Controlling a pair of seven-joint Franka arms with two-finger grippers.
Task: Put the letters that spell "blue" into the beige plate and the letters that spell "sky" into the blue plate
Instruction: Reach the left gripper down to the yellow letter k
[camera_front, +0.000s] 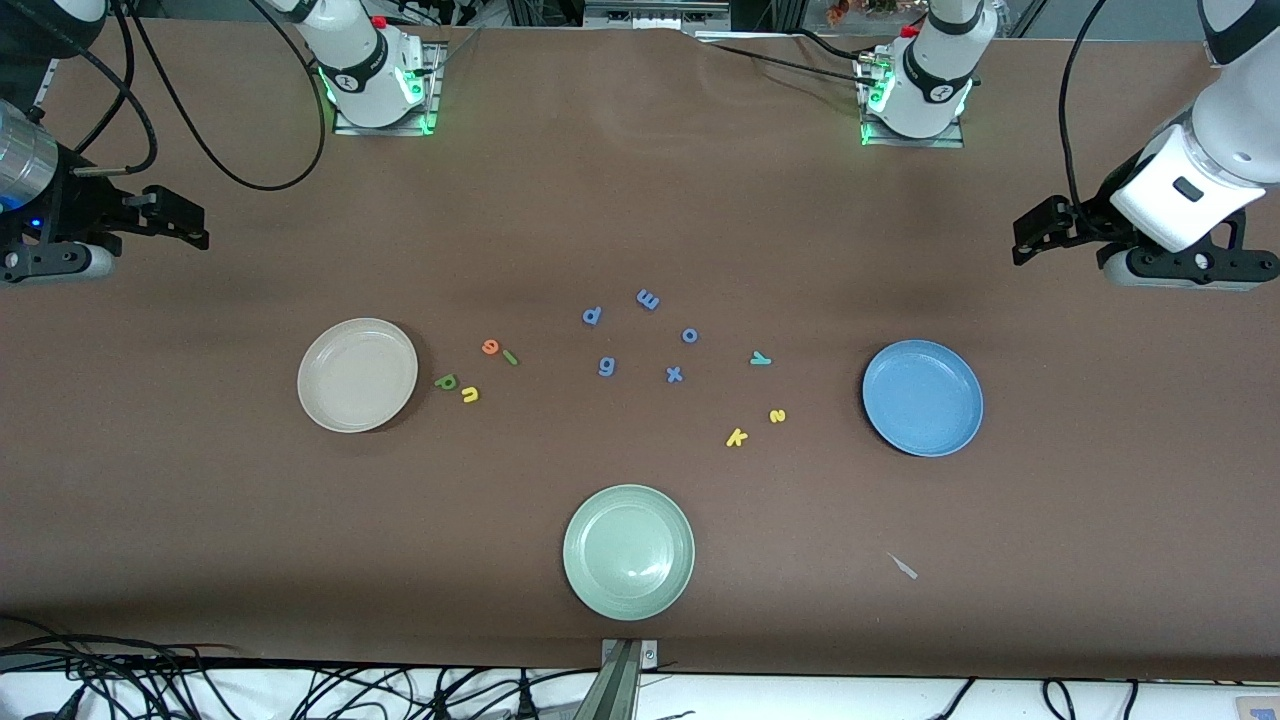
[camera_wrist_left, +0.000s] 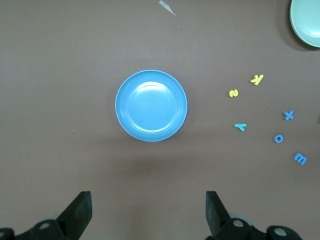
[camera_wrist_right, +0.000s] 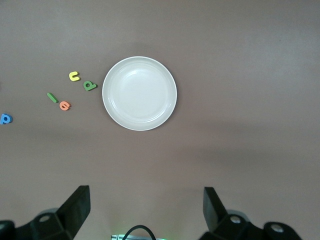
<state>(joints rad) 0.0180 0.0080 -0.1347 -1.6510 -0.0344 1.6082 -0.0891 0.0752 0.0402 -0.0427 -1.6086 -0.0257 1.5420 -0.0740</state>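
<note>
The beige plate (camera_front: 357, 374) (camera_wrist_right: 139, 93) lies bare toward the right arm's end. Beside it lie the orange e (camera_front: 490, 346), green l (camera_front: 510, 357), green p (camera_front: 446, 381) and yellow u (camera_front: 469, 395). The blue plate (camera_front: 922, 397) (camera_wrist_left: 151, 105) lies bare toward the left arm's end, with the teal y (camera_front: 760, 358), yellow s (camera_front: 777, 416) and yellow k (camera_front: 736, 437) beside it. My left gripper (camera_front: 1035, 232) (camera_wrist_left: 149, 200) hangs open over bare table at its end. My right gripper (camera_front: 185, 222) (camera_wrist_right: 145, 197) hangs open at its own end, holding nothing.
A pale green plate (camera_front: 628, 551) sits near the front edge. Periwinkle letters p (camera_front: 592, 316), m (camera_front: 648, 299), o (camera_front: 689, 335), g (camera_front: 606, 367) and x (camera_front: 674, 374) lie mid-table. A small white scrap (camera_front: 903, 566) lies nearer the camera than the blue plate.
</note>
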